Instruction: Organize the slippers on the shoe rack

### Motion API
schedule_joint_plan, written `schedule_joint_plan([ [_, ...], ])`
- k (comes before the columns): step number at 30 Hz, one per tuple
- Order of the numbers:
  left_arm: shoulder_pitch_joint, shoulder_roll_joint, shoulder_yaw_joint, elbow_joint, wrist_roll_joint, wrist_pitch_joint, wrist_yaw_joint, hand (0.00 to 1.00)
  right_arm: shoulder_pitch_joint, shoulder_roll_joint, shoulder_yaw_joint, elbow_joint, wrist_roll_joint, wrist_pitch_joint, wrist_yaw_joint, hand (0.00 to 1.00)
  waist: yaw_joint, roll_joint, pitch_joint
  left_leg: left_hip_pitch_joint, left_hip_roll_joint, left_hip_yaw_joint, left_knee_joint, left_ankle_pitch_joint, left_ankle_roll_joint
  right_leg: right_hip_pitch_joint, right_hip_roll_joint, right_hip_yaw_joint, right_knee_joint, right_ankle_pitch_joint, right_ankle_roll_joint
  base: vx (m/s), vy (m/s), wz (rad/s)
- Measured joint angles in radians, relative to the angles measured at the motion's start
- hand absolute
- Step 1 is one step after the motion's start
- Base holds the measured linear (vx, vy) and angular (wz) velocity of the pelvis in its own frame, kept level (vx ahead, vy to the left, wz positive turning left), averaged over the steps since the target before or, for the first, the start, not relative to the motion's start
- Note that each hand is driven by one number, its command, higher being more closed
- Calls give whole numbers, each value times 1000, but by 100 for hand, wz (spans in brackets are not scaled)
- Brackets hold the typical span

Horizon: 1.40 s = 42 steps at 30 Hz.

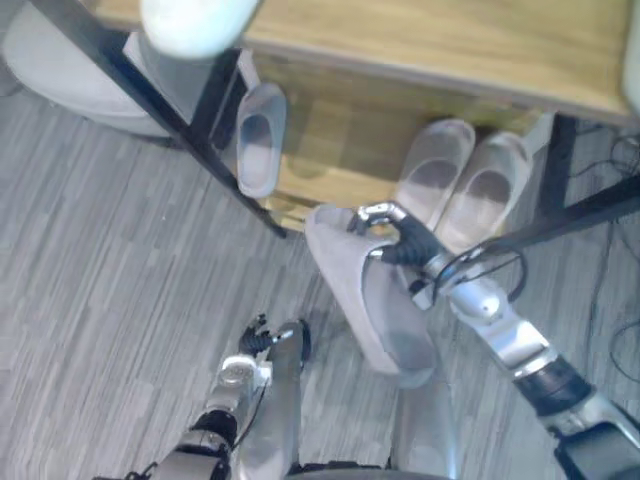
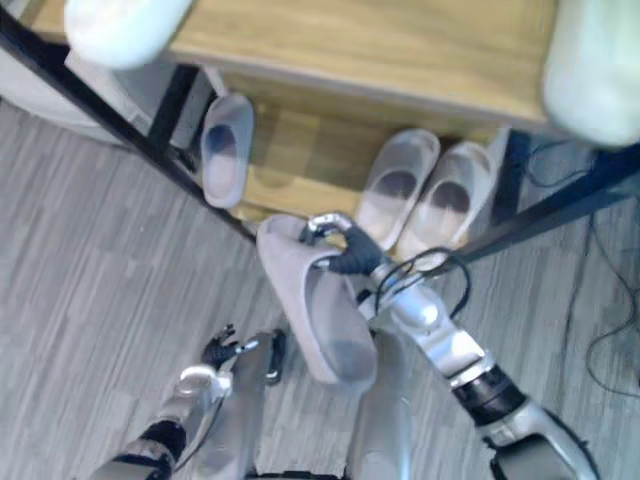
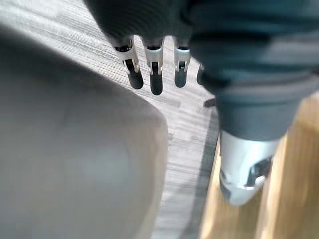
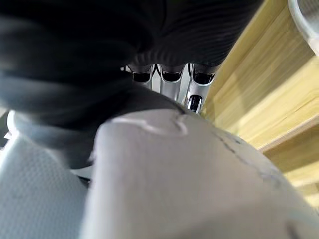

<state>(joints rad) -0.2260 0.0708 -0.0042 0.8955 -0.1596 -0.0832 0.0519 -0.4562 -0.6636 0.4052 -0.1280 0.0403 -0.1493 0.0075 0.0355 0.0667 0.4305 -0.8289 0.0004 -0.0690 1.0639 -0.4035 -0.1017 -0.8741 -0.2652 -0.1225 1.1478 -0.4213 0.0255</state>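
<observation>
My right hand (image 1: 392, 232) is shut on a grey slipper (image 1: 365, 295), its fingers curled over the slipper's edge, holding it above the floor just in front of the wooden shoe rack (image 1: 420, 40). The same grey slipper (image 4: 189, 179) looms close in the right wrist view, with fingers (image 4: 172, 75) hooked over it. On the rack's lower shelf (image 1: 340, 150) sits a pair of grey slippers (image 1: 465, 180) on the right and a single grey slipper (image 1: 260, 138) on the left. My left hand (image 1: 268, 340) hangs low over the floor, fingers (image 3: 155, 74) straight and holding nothing.
Black metal rack legs (image 1: 160, 100) slant down on the left, and another black bar (image 1: 570, 215) crosses on the right. A pale rounded object (image 1: 195, 22) rests on the rack's top. Grey plank floor (image 1: 110, 300) stretches to the left.
</observation>
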Motion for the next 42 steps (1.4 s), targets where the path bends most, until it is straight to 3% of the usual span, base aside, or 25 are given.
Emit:
schedule_joint_plan([
  [2, 39, -15, 60, -74, -11, -2, -6, 0, -53, -3, 0, 0, -2, 0, -24, 100, 10, 6, 1, -53, 3, -3, 60, -25, -2, -55, -1, 7, 62, -24, -6, -92, -14, 1],
  [3, 24, -12, 105, -65, -13, -1, 25, 0, -75, -3, 0, -1, -2, 0, -32, 100, 9, -2, 4, -82, 7, -8, 80, -28, -7, -82, -1, 3, 84, -32, -7, -88, -38, 11],
  [4, 1, -2, 139, -42, -14, 2, 57, 0, -98, -3, -1, -1, -2, 0, -42, 100, 7, -21, 15, -108, 12, -10, 97, -28, -9, -108, -2, 2, 108, -37, -14, -95, -88, 13],
  [6, -39, 66, 187, 31, -19, 14, 102, 0, -175, 0, -13, -1, -4, 1, -74, 100, 5, -93, 59, -193, 26, -21, 165, -33, -20, -197, -3, -9, 181, -55, -42, -95, -102, 11],
  [8, -42, 85, 212, 51, -24, 30, 105, 0, -210, -3, -27, 9, -7, 3, -93, 100, 6, -124, 81, -258, 31, -32, 213, -29, -28, -247, -7, -20, 233, -74, -50, -41, -83, 30],
  [11, -35, 71, 208, 55, -41, 45, 121, 0, -303, -1, -31, 99, -42, 15, -113, 100, 19, -122, 85, -324, 44, -21, 274, -29, -30, -300, -32, -30, 300, -99, -58, -24, -60, 28],
  [21, -14, 85, 59, -18, -139, 32, 122, 0, -558, 28, -61, 368, -83, 61, -222, 100, 67, -118, 82, -461, 47, -47, 353, -31, -26, -410, -39, -46, 370, -109, -67, -5, -10, 6],
  [26, -15, 85, 14, -41, -166, 27, 140, 0, -687, 86, -98, 552, -120, 84, -289, 100, 88, -111, 76, -486, 42, -58, 354, -22, -43, -426, -49, -58, 378, -115, -77, 18, -28, 8],
  [30, -2, 84, -22, -43, -182, 18, 150, 0, -735, 118, -154, 663, -121, 87, -322, 100, 101, -99, 20, -536, 39, -66, 351, -15, -53, -468, -53, -70, 379, -117, -81, 29, -17, 6],
  [37, 2, 84, -48, -71, -217, 1, 167, 0, -811, 158, -195, 791, -121, 91, -377, 100, 114, -95, 16, -545, 25, -82, 323, 2, -78, -471, -72, -91, 379, -129, -93, 29, -39, 14],
  [38, 3, 84, -54, -71, -220, 1, 176, 0, -832, 165, -207, 830, -121, 89, -384, 0, 116, -93, 9, -548, 23, -84, 309, 10, -79, -472, -77, -97, 372, -129, -94, 8, -28, 11],
  [42, 2, 84, -57, -64, -217, 1, 189, 0, -873, 188, -208, 916, -129, 89, -408, 0, 119, -93, -13, -551, 23, -85, 294, 20, -81, -472, -80, -106, 364, -129, -95, 16, -35, 9],
])
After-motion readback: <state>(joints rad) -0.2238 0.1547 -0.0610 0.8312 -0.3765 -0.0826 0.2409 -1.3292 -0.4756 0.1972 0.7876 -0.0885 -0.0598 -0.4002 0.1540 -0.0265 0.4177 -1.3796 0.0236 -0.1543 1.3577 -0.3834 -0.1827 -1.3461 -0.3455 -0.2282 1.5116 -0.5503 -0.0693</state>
